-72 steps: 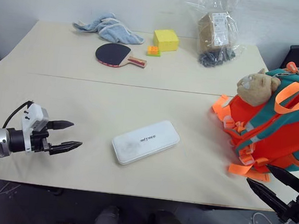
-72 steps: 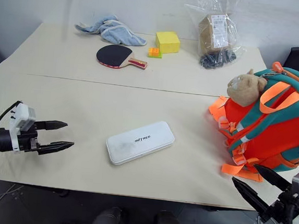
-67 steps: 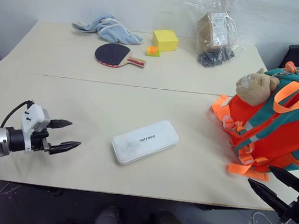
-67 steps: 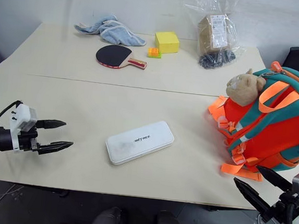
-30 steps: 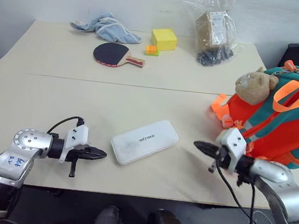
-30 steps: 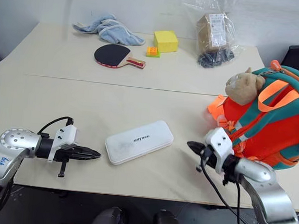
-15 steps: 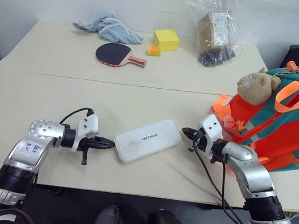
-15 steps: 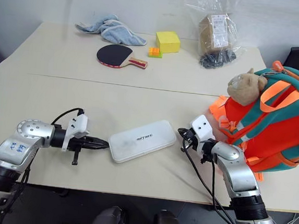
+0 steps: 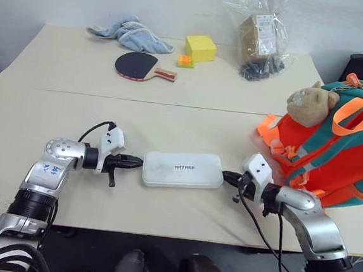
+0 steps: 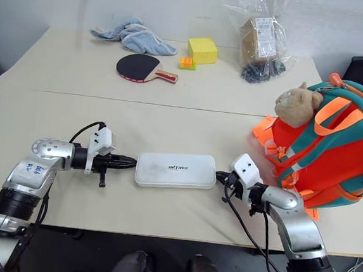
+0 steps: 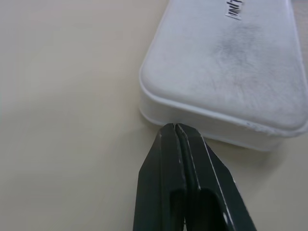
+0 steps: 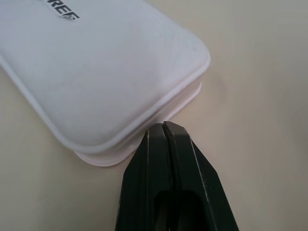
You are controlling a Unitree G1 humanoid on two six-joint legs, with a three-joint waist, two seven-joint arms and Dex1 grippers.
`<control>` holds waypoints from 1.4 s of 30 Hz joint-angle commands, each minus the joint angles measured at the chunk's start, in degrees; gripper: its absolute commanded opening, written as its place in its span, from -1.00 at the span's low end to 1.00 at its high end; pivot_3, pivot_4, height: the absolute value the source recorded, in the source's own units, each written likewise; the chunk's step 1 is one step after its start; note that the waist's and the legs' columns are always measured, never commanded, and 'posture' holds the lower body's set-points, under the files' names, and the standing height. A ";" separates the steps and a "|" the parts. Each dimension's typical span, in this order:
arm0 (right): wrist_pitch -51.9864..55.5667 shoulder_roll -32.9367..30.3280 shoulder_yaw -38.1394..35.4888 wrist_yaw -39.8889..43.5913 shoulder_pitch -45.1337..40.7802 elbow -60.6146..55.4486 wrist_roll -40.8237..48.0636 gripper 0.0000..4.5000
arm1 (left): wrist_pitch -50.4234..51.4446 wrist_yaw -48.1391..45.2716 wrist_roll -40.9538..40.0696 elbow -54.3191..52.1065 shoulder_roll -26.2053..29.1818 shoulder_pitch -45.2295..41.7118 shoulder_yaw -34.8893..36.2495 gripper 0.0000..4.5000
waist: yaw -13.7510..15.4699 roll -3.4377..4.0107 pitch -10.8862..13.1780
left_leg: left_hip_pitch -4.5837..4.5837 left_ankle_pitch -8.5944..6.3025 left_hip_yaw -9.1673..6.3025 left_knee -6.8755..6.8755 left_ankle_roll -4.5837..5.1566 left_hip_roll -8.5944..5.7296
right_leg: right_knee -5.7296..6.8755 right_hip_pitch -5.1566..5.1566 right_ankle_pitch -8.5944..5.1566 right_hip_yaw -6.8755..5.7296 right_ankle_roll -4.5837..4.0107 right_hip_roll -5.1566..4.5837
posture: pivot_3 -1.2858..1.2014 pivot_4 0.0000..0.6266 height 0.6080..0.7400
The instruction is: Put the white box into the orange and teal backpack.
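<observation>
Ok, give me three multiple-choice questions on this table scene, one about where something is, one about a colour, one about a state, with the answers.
1. The white box lies:
A. between both grippers
B. inside the backpack
C. on the towel

2. The cube is:
A. blue
B. yellow
C. black

3. The left gripper is:
A. open
B. holding the paddle
C. shut

Answers:
1 A, the left gripper and right gripper meet its two short ends.
2 B, it is plainly yellow.
3 C, its fingers are pressed together against the box's end.

The right gripper [image 12: 163, 126] has its jaws pressed together, tips touching the rounded short end of the white box [image 12: 91, 72], which lies flat on the beige counter [image 12: 260, 72].
</observation>
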 commanded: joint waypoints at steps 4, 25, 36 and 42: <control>-0.51 -1.28 1.22 2.52 1.62 -4.31 1.15 -1.00 | 4.70 -4.53 0.47 10.43 3.08 -5.71 0.18 -0.81 | -0.34 -0.01 -0.01 | 0.00 0.00 0.02 0.00 -0.01 0.01 | 0.01 -0.02 0.00 -0.01 0.00 0.01 | 0.03 -0.52 1.00; -3.25 -2.79 0.65 1.88 1.20 -1.93 -0.52 -1.00 | 39.86 -19.46 0.87 32.04 -3.54 -24.64 -11.23 0.99 | 1.30 0.00 -0.01 | -0.10 0.00 -0.10 0.23 0.00 -0.06 | 0.07 -0.06 -0.01 -0.22 -0.01 -0.15 | 0.03 -0.52 1.00; -4.35 -2.91 0.45 0.53 1.31 -1.55 -1.87 -1.00 | 39.91 -18.21 1.30 33.74 -12.94 -27.15 -11.57 0.99 | 2.37 0.61 -0.43 | -0.09 -0.17 -0.21 0.48 0.30 -0.31 | 0.03 0.15 -0.01 -0.42 -0.01 -0.45 | 0.03 -0.52 1.00; -4.84 -2.80 -0.03 -0.44 2.81 -2.18 -1.85 -1.00 | 41.06 -23.32 0.06 33.59 -12.30 -28.15 -11.49 0.34 | 1.96 0.58 -0.41 | -0.37 -0.22 -0.20 0.65 0.38 -0.29 | 0.07 -0.06 -0.01 -0.46 0.00 -0.45 | 0.03 -0.52 1.00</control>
